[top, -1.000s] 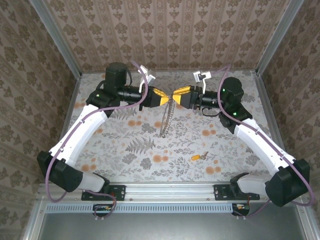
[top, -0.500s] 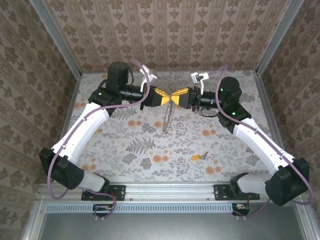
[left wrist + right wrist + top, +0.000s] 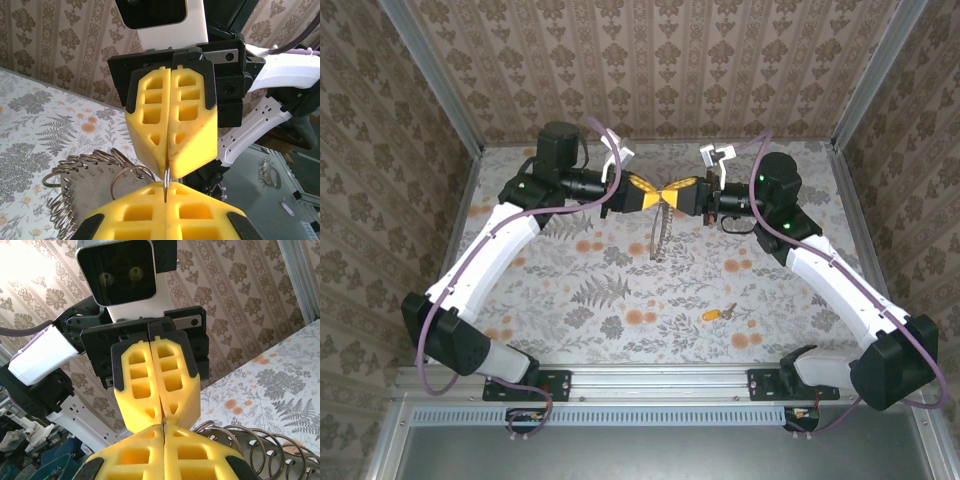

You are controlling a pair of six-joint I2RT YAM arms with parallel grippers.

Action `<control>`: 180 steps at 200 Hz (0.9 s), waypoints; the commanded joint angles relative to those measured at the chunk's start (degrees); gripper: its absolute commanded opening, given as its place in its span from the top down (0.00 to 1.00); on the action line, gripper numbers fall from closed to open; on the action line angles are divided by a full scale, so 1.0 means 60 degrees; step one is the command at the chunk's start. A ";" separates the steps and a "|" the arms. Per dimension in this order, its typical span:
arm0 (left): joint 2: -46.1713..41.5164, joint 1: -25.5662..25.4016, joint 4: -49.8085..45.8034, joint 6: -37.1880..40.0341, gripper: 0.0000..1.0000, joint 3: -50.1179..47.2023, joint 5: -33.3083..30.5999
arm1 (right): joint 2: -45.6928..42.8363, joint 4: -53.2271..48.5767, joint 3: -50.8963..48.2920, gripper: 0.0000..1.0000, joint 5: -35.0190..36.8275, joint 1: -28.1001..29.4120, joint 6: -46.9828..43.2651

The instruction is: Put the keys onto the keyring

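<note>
The keyring (image 3: 660,232) is a chain of thin silvery rings hanging from the point where my two yellow-fingered grippers meet tip to tip above the table's back half. My left gripper (image 3: 657,195) is shut on its top ring, and so is my right gripper (image 3: 673,193) from the other side. In the left wrist view my left gripper (image 3: 166,189) and the right gripper (image 3: 169,167) pinch one ring wire, with the stacked rings (image 3: 80,161) to the left. The right wrist view shows the right gripper (image 3: 163,430) against the left gripper (image 3: 161,412). A small orange-headed key (image 3: 717,313) lies on the table.
The table carries a floral cloth (image 3: 580,290) and patterned walls (image 3: 660,60) stand on three sides. A grey numbered tag (image 3: 95,190) hangs among the rings. A metal rail (image 3: 660,385) with both arm bases runs along the near edge.
My right gripper has shut on the top ring next to the left gripper. Both grippers stayed nearly in place.
</note>
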 commanded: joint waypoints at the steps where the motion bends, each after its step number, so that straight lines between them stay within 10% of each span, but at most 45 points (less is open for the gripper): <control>1: -0.0158 0.0132 0.0474 -0.0327 0.77 0.0260 -0.0809 | -0.0062 0.0046 0.0315 1.00 0.0400 0.0062 -0.0274; 46: -0.1233 0.0669 0.3245 -0.2513 0.51 -0.1220 -0.2356 | -0.0377 0.1597 -0.0082 1.00 0.1116 0.0028 0.0188; 180: -0.2002 -0.0397 0.8014 -0.5599 0.74 -0.3184 -0.3937 | -0.0148 0.6170 -0.0842 1.00 0.3435 0.0411 0.2499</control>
